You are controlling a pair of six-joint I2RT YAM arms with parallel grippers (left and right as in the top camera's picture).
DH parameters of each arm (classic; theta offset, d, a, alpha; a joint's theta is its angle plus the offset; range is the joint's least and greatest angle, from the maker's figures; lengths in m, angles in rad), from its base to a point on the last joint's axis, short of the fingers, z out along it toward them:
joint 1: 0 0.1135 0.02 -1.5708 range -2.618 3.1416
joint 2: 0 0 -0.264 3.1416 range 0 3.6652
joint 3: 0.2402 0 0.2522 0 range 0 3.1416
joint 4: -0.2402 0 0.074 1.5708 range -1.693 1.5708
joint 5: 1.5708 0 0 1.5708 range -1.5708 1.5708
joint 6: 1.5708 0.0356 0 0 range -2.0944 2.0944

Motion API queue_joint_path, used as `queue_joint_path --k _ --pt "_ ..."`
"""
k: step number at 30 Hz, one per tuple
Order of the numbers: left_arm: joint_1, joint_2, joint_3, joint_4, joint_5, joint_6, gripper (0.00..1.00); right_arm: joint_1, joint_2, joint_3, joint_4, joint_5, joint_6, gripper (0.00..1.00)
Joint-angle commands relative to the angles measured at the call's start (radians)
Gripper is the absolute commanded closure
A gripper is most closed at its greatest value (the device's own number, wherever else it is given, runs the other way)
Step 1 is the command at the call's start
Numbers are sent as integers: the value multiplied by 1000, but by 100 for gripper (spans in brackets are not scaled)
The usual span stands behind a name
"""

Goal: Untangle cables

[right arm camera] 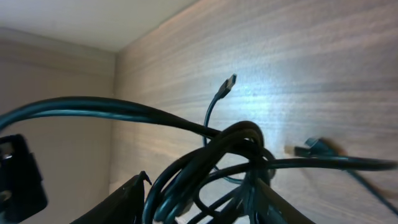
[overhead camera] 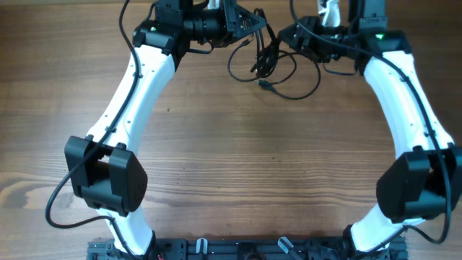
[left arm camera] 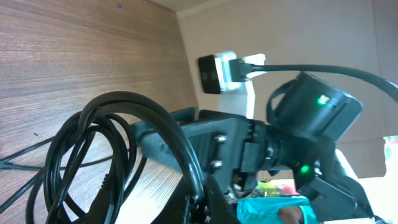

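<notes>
The cables (overhead camera: 268, 59) are thin black cords in one knotted bundle at the far middle of the table, with loose loops trailing right. My left gripper (overhead camera: 249, 27) sits at the bundle's upper left. In the left wrist view its jaws (left arm camera: 208, 199) are shut on a cord of the bundle (left arm camera: 112, 124), which arches over them. My right gripper (overhead camera: 289, 36) is just right of the bundle. In the right wrist view its fingers (right arm camera: 205, 193) stand apart, with the knotted cords (right arm camera: 242, 143) between them. One plug end (right arm camera: 230, 82) points up and another (right arm camera: 309, 148) lies on the wood.
The wooden table (overhead camera: 238, 159) stretches toward the near edge. Both white arms (overhead camera: 137, 79) (overhead camera: 404, 87) reach to the far edge, with thicker black wires along them. The right arm's wrist and camera (left arm camera: 217, 71) sit close in front of my left gripper.
</notes>
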Motion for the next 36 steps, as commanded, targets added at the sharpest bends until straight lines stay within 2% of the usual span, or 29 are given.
queue_joint_path --k 1,10,14,20,23,29,32,36 --pt "-1 -13 5 9 37 -8 96 24 30 6 0 -23 26 48" --pt "-1 -13 5 9 37 -9 96 27 56 6 -4 -18 37 74" --pt "-5 -13 5 8 37 -9 96 27 61 6 11 -8 54 95" --pt "-15 -13 5 8 35 1 96 27 61 6 51 -16 28 96" --pt "-17 -13 5 -13 24 55 95 21 56 6 63 -31 -14 96" --pt "-17 -13 5 -219 -179 164 94 -61 -18 6 27 -8 -75 96" --pt "-17 -13 5 -269 -204 225 96 -119 -68 6 6 27 -79 96" --pt "-17 -13 5 -305 -212 285 96 -211 -140 6 -44 167 -77 95"
